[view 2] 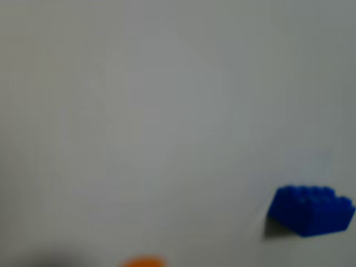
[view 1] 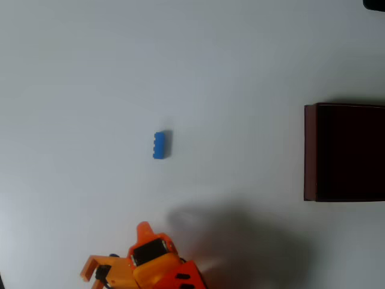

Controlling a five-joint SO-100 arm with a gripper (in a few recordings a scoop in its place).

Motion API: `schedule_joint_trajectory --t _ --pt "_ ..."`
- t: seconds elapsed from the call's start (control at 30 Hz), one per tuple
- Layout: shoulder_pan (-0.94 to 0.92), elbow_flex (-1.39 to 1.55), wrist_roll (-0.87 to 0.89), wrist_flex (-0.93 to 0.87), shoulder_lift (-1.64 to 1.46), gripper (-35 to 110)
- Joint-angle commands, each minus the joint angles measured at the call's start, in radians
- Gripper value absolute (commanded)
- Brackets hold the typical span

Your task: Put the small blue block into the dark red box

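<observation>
The small blue block (view 1: 159,145) lies alone on the white table, its row of studs along its left side in the overhead view. In the wrist view the small blue block (view 2: 310,211) sits low at the right, slightly blurred. The dark red box (view 1: 344,152) stands at the right edge of the overhead view, its interior very dark and its right part cut off. My orange gripper (view 1: 115,250) is at the bottom edge, below and a little left of the block and well apart from it. Its fingers (view 1: 144,229) are spread open with nothing between them.
The white table (view 1: 90,72) stretches bare between block and box. The arm casts a soft shadow (view 1: 240,241) to its right. A dark object (view 1: 374,3) pokes in at the top right corner. An orange sliver (view 2: 143,261) of the gripper shows at the wrist view's bottom edge.
</observation>
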State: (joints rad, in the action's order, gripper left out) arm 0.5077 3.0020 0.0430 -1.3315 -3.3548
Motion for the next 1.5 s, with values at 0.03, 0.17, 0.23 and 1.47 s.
schedule_joint_trajectory --t 0.03,0.17,0.23,1.47 --pt "-0.017 0.003 0.026 -0.015 -0.003 0" --pt "-0.017 0.003 0.026 -0.015 -0.003 0" --pt "-0.017 0.003 0.026 -0.015 -0.003 0" --pt "-0.167 -0.595 1.881 0.063 0.96 26"
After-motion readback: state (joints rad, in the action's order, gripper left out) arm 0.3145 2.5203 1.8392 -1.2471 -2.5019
